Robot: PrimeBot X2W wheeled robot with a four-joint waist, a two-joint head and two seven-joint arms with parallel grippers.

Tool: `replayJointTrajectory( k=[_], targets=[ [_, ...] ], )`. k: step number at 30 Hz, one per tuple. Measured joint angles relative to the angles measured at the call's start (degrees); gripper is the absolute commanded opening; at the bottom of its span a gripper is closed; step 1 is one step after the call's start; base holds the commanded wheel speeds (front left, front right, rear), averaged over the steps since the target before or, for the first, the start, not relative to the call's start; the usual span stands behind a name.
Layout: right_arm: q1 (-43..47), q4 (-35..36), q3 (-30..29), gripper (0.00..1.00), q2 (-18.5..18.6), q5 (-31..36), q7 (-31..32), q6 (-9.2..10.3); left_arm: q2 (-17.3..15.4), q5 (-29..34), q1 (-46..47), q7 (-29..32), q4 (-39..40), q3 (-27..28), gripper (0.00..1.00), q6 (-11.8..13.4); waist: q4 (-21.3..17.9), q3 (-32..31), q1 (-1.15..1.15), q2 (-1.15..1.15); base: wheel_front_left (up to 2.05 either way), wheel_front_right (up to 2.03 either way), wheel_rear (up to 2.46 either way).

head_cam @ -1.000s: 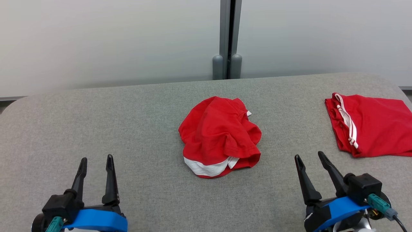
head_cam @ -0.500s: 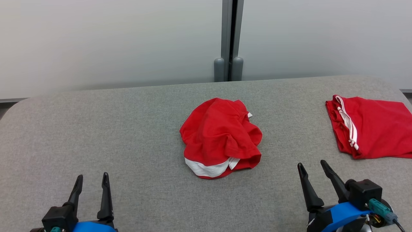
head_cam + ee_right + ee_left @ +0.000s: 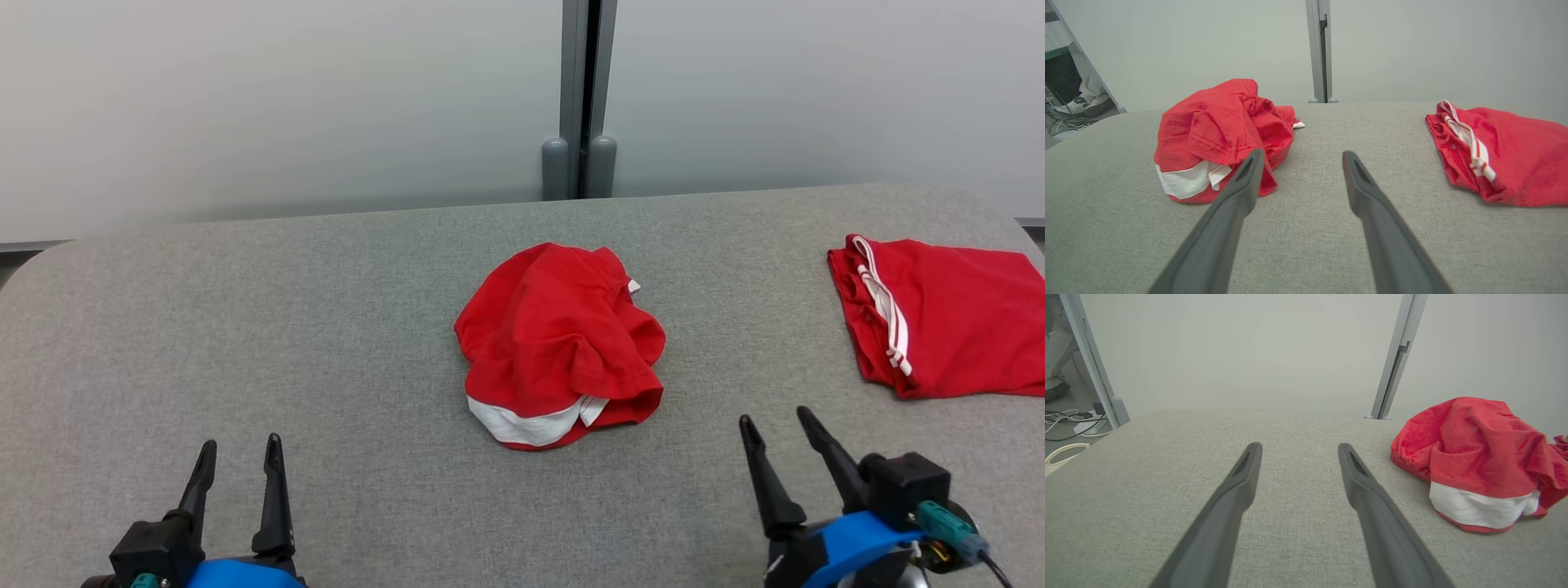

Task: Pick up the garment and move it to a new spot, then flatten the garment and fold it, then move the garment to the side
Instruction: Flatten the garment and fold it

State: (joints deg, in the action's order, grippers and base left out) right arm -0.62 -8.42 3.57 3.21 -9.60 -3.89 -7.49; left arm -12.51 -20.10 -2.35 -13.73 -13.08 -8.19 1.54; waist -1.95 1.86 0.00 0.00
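Your left gripper (image 3: 242, 442) and right gripper (image 3: 774, 416) hover with jaws spread wide, holding nothing, near the front edge of the tabletop (image 3: 326, 327). You'll find the crumpled red garment (image 3: 559, 343) at its middle, apart from both.

At the right edge of the bench (image 3: 245, 343), the folded cloth (image 3: 955, 327) runs off the head view; the garment (image 3: 555, 335) is too crumpled to identify.

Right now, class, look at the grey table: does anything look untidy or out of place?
The crumpled garment in the middle of the table lies in a heap, white band showing. The folded garment at the right edge lies flat. Nothing looks spilled or torn.
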Motion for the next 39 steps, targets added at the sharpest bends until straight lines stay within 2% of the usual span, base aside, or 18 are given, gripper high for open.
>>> replayJointTrajectory(
  k=[7,13,23,29,35,37,38,39],
  targets=[
    [-5.00,-5.55,6.42,1.00,-0.20,-3.68,5.32,0.00,-0.23,-0.04,0.27,0.27,0.92,-0.42,1.00,0.20,0.50,0.80,0.00,0.00,0.00,0.00,0.00],
    [-10.69,-14.28,10.73,1.00,-0.27,-13.59,7.92,0.00,-0.31,0.02,1.33,0.63,1.59,-1.24,1.00,0.24,2.08,1.76,0.00,0.00,0.00,0.00,0.00],
    [-20.29,-27.50,13.43,1.00,-0.34,-25.63,3.14,0.01,-0.63,0.08,1.67,0.78,1.76,-1.93,1.00,0.19,4.52,2.94,0.00,0.00,0.00,0.00,0.00],
    [-25.37,-34.64,14.06,1.00,-0.34,-28.38,-1.01,0.01,-0.74,0.08,1.90,0.88,1.77,-2.44,1.00,0.26,5.49,2.92,0.00,0.00,0.00,0.00,0.00],
    [-29.01,-38.29,15.89,1.00,-0.34,-29.19,-6.30,0.01,-0.68,0.01,2.18,1.01,1.72,-3.01,1.00,0.43,6.30,2.90,0.00,0.00,0.00,0.00,0.00],
    [-29.97,-39.42,15.85,0.27,-0.35,-28.11,-8.05,0.01,-0.68,-0.07,2.18,1.01,1.72,-3.04,1.00,0.45,6.45,2.85,0.00,0.00,0.00,0.00,0.00],
    [-30.56,-40.07,15.72,0.00,-0.34,-27.15,-8.64,0.01,-0.68,-0.08,2.18,1.01,1.74,-3.03,1.00,0.48,6.51,2.84,0.00,0.00,0.00,0.00,0.00],
    [-31.15,-40.65,15.44,0.00,-0.35,-25.82,-9.23,0.01,-0.69,-0.10,2.18,1.01,1.77,-3.03,1.00,0.51,6.55,2.86,0.01,0.00,0.00,0.00,0.00]
  ],
)
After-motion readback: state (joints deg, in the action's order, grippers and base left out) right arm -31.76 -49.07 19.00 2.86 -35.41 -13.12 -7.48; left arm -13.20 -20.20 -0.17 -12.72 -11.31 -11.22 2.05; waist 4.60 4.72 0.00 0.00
